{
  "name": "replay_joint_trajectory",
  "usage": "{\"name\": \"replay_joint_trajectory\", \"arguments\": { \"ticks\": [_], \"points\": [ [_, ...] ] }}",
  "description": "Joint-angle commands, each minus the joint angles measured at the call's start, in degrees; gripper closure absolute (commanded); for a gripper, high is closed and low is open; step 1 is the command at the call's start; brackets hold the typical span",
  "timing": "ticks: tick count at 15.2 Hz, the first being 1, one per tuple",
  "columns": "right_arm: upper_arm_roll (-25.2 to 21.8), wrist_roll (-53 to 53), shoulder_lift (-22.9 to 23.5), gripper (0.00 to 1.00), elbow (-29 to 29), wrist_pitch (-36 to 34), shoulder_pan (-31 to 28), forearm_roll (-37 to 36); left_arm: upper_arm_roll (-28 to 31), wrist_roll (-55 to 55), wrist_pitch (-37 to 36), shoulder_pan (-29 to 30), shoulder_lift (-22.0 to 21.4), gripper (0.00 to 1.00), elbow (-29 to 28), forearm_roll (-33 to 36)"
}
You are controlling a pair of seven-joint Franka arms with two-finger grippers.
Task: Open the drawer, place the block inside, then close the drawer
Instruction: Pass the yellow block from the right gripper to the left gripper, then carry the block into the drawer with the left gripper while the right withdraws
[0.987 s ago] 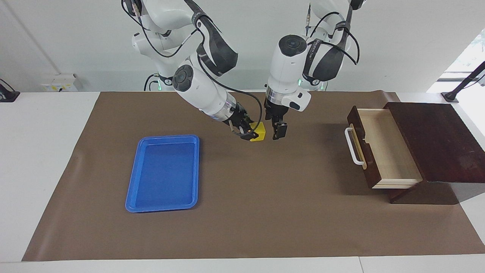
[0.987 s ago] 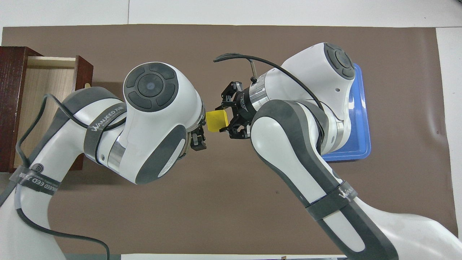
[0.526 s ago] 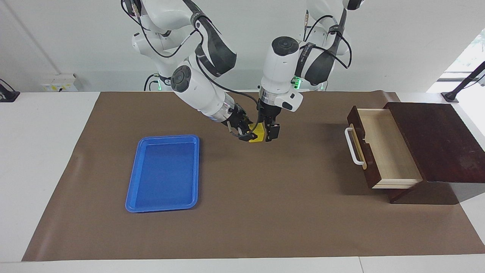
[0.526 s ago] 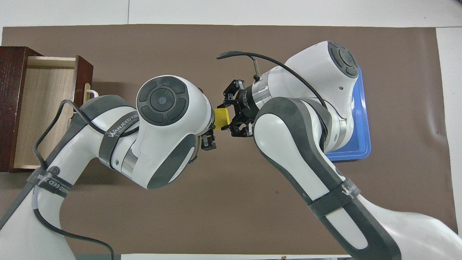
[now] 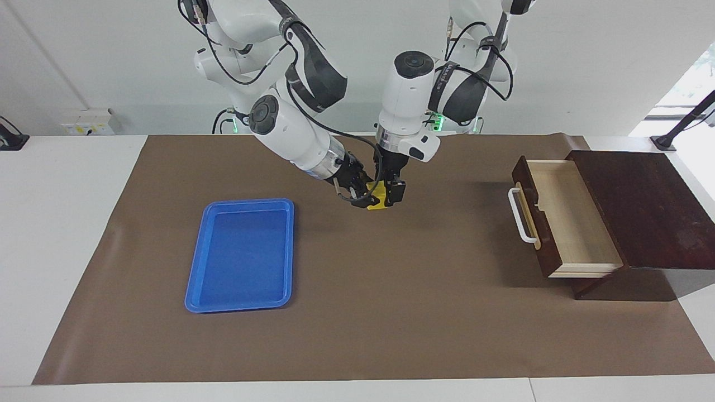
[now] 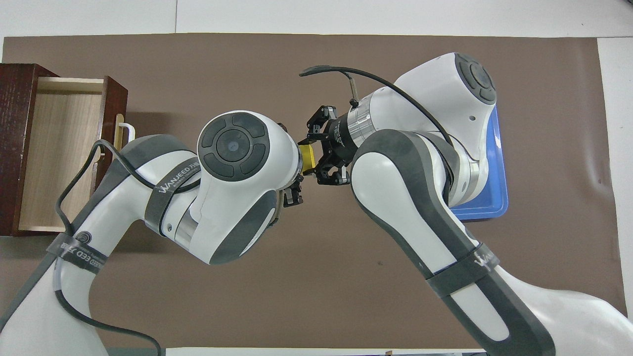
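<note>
The yellow block (image 5: 379, 199) hangs in the air over the middle of the brown mat, and my right gripper (image 5: 366, 196) is shut on it, coming in slantwise from the right arm's end. My left gripper (image 5: 390, 195) points straight down from above and sits right at the block's other side. In the overhead view only a sliver of the block (image 6: 309, 157) shows between the two wrists. The drawer (image 5: 570, 218) stands pulled open at the left arm's end, its pale inside bare and its white handle (image 5: 520, 215) facing the table's middle.
A flat blue tray (image 5: 243, 254) lies on the mat toward the right arm's end, partly covered by the right arm in the overhead view. The dark cabinet top (image 5: 648, 206) sits over the drawer. The brown mat (image 5: 391, 312) covers most of the table.
My left gripper has moved sideways from beside the block onto it and has narrowed. The right gripper has kept its hold and barely shifted.
</note>
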Motion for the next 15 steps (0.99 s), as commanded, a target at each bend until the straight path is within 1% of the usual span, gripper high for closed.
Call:
{"name": "replay_joint_trajectory", "arguments": {
  "ticks": [1, 6, 7, 10, 12, 13, 15],
  "points": [
    [0.38, 0.79, 0.68, 1.0, 1.67, -0.47, -0.82, 1.31, 0.77, -0.5, 1.51, -1.1, -0.25, 1.0, -0.79, -0.38],
    [0.38, 0.88, 0.69, 1.0, 1.67, -0.47, -0.82, 1.31, 0.77, -0.23, 1.61, -1.01, -0.16, 1.0, -0.88, -0.38],
    [0.29, 1.58, 0.6, 0.01, 1.67, -0.47, -0.82, 1.22, 0.77, 0.03, 1.52, -0.92, -0.16, 1.0, -0.88, -0.38],
    [0.2, 2.2, 0.6, 0.0, 1.75, -0.64, -1.35, 1.22, 0.86, 1.6, -1.28, -0.14, -0.34, 1.0, -0.1, -0.38],
    [0.12, 2.2, 0.51, 0.0, 1.76, -0.91, -1.35, 1.31, 1.39, 6.16, -6.54, 1.96, -1.3, 1.0, 2.09, -0.38],
    [0.12, 2.2, 0.6, 0.0, 1.84, -0.91, -1.35, 1.22, 1.39, 10.45, -9.96, 4.5, -2.52, 1.0, 2.98, -0.73],
    [0.03, 2.2, 0.51, 0.0, 1.84, -1.08, -1.35, 1.31, 1.39, 18.45, -13.67, 11.43, -5.95, 1.0, 2.72, -2.04]
  ]
}}
